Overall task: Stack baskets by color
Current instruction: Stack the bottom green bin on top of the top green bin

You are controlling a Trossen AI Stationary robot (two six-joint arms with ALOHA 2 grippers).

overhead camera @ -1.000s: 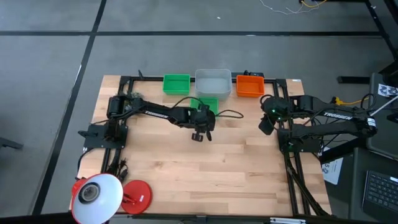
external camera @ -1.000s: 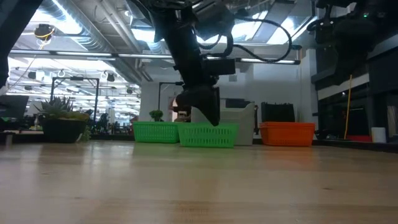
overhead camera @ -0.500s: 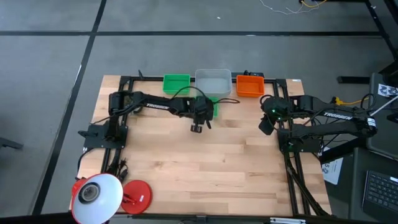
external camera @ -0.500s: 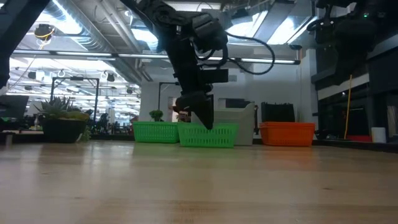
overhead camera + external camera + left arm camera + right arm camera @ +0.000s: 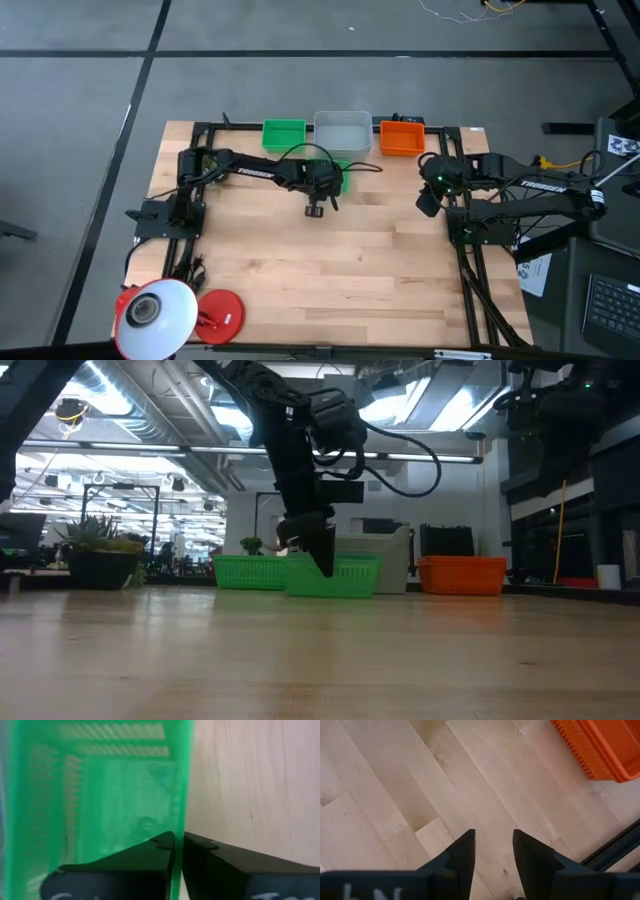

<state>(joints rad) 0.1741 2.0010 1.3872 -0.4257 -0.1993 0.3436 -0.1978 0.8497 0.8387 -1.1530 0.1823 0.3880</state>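
A bright green basket [image 5: 343, 172] [image 5: 350, 578] rests flat on the wooden table, just in front of the back row. My left gripper [image 5: 325, 560] [image 5: 178, 845] reaches it from the table's left side and is shut on its wall. In the back row stand a second green basket [image 5: 284, 135], a translucent grey-white basket [image 5: 343, 133] and an orange basket [image 5: 403, 137] [image 5: 600, 745]. At the table's right side my right gripper [image 5: 428, 200] [image 5: 492, 850] hangs open above bare wood. My left gripper pinches the green basket's near long wall [image 5: 180, 822], one finger [image 5: 145, 857] inside the basket and the other finger [image 5: 215, 857] outside it. The fingers slant down from the table's left and near side and lie along the wall. The basket's bottom rests on the table.
A red round lamp base [image 5: 220, 312] and a white lamp shade [image 5: 155, 315] sit at the near left corner. Black frame rails [image 5: 465, 260] run along the table's left and right sides. Bare wood fills the middle and the near part of the table.
My left gripper has moved toward the table's far edge and a little to the left, sunk to the loose green basket and shut on its near wall. The basket has stayed in place.
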